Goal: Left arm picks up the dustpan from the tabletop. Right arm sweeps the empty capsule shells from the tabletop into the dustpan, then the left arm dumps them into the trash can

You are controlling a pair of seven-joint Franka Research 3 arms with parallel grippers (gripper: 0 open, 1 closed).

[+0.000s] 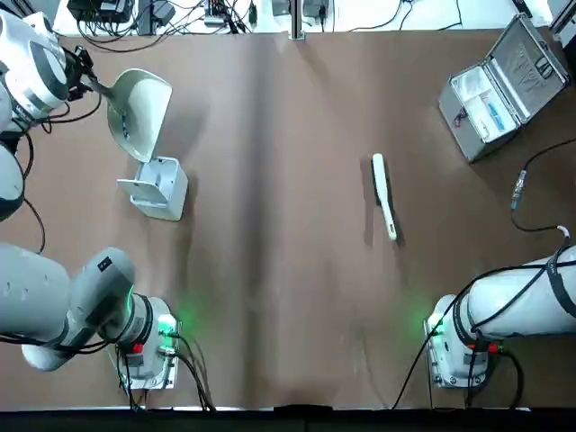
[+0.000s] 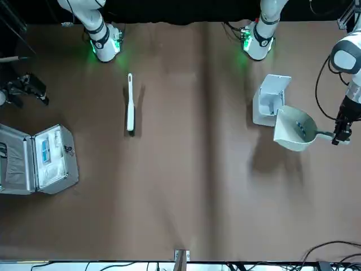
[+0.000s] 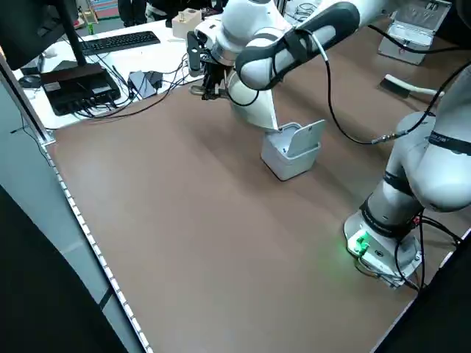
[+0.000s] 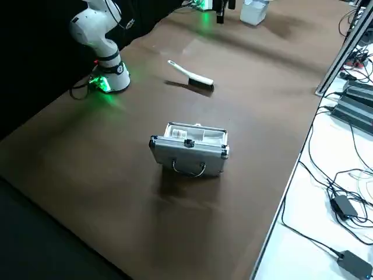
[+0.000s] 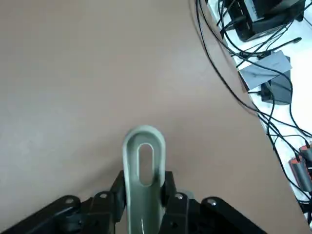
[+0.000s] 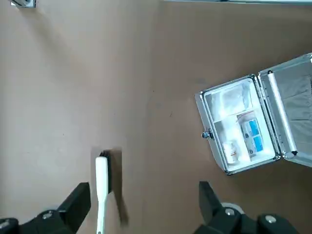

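I judge this the dumping step: my left gripper (image 2: 340,135) has its jaws clamped on the thin handle of the pale cream plastic dustpan (image 1: 137,110), tilted in the air just beyond the small white boxy trash can (image 1: 157,186) — next, tip it over the open lid. My right gripper (image 6: 141,222) hangs wide open, empty, above the slim white brush (image 1: 383,194). The front and top views show bluish specks inside the scoop; on the brown desk (image 1: 288,297) I see no shells.

Dustpan (image 1: 139,110) held up at table's far left, just behind trash can (image 1: 158,187). Brush (image 1: 384,194) lies right of centre. Case (image 1: 504,83) sits far right corner.
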